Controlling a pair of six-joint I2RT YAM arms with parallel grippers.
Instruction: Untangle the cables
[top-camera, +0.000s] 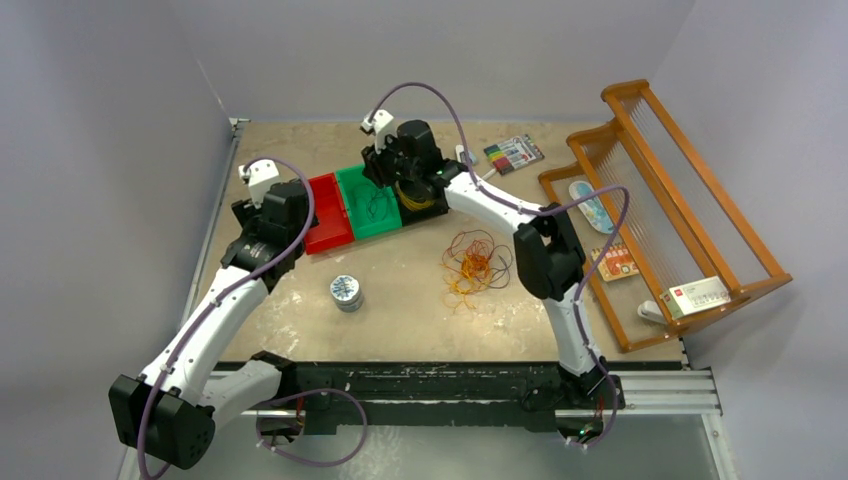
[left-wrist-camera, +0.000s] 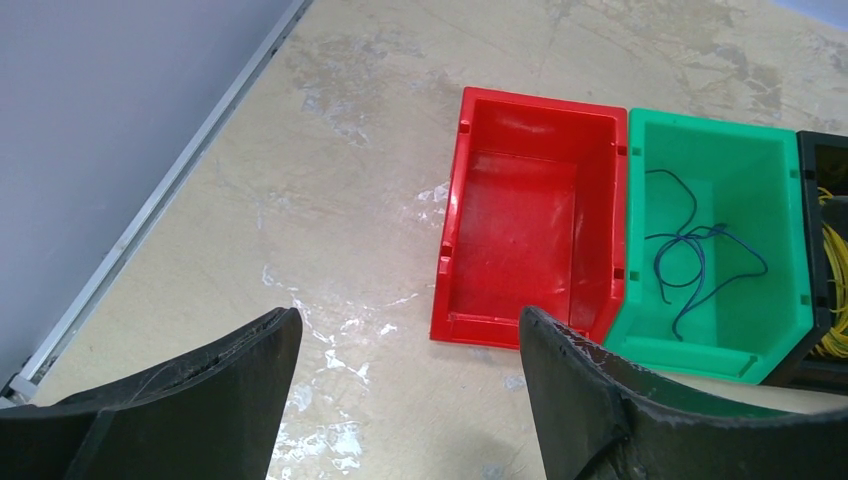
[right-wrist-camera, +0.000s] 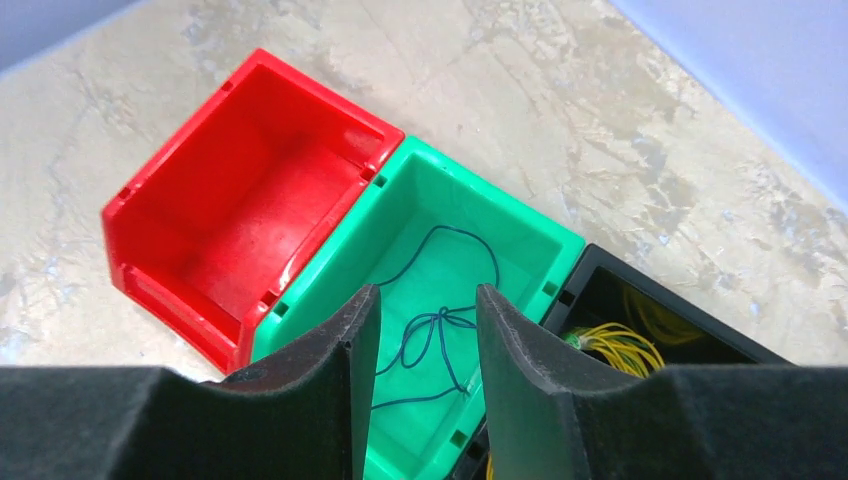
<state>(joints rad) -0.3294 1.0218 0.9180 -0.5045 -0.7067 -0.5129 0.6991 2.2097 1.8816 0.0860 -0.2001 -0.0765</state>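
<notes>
Beige table (top-camera: 420, 300): dark cable (right-wrist-camera: 436, 322) lies in the green bin (right-wrist-camera: 470, 175), yellow cable (right-wrist-camera: 620, 345) in the black bin (right-wrist-camera: 600, 260), red bin (right-wrist-camera: 240, 220) empty. Orange tangle (top-camera: 475, 262) lies unsorted to their right. My right gripper (right-wrist-camera: 427, 300) and left gripper (left-wrist-camera: 410, 320) hang parted, empty.

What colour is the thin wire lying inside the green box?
The wire is dark blue, clearest in the left wrist view.

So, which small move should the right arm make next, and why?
Probably lift the right arm clear of the green bin and move it toward the tangle on the table. Its jaws stand apart with nothing between them, the blue cable lies in the bin below, and the red bin is empty.
</notes>
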